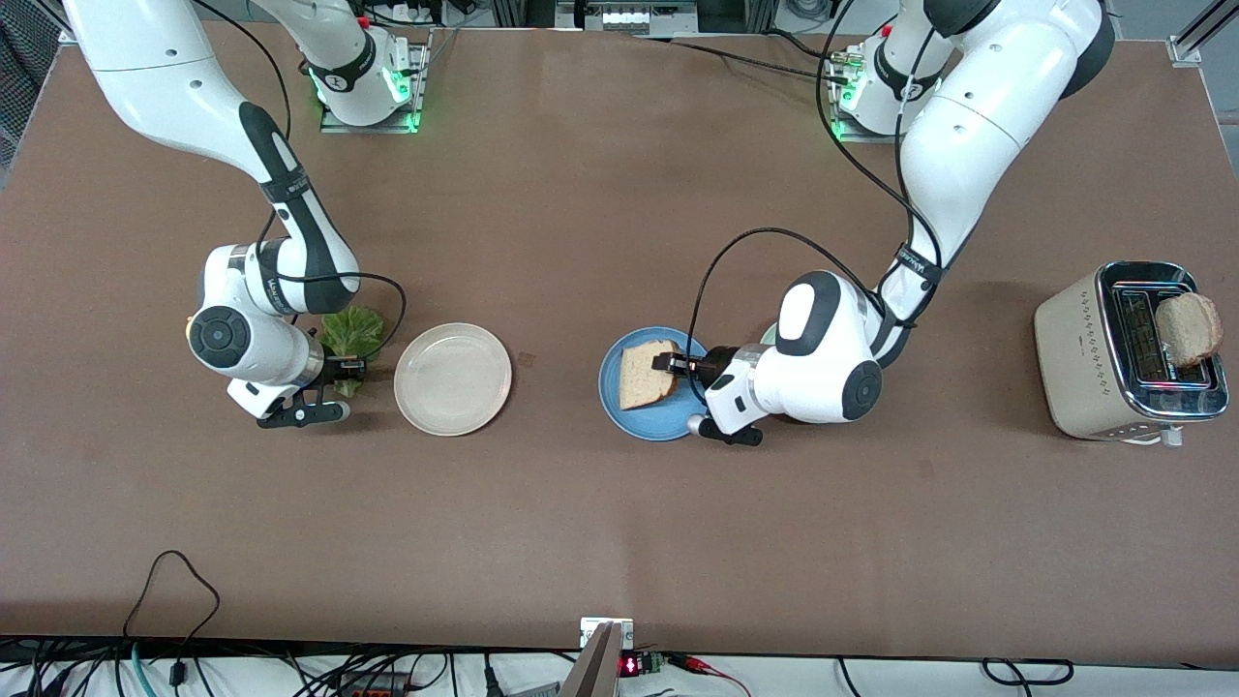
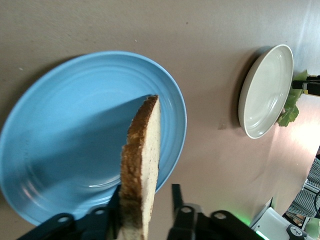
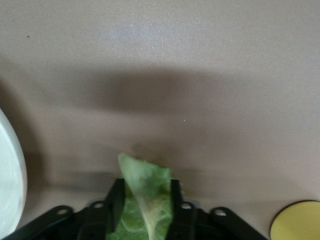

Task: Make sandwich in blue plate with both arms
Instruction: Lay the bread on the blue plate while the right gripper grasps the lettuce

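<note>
The blue plate [image 1: 629, 411] lies mid-table; it also shows in the left wrist view [image 2: 75, 135]. A tan bread slice [image 1: 647, 375] rests on it, its crust edge toward the left wrist camera [image 2: 140, 170]. My left gripper [image 1: 666, 364] is low over the plate with the slice between its fingers [image 2: 146, 192]. One finger touches the crust and the other finger [image 2: 175, 197] stands apart from it, so the jaws are open. My right gripper [image 1: 341, 373] is closing on a ruffled green lettuce leaf [image 1: 353, 334], seen between its fingers [image 3: 145, 185], just above the table beside the beige-white plate.
The beige-white plate [image 1: 452, 378] lies between lettuce and blue plate, also in the left wrist view [image 2: 265, 95]. A toaster [image 1: 1084, 358] with a bread slice [image 1: 1189, 327] sticking out stands at the left arm's end. A yellow disc [image 3: 297, 220] lies near the right gripper.
</note>
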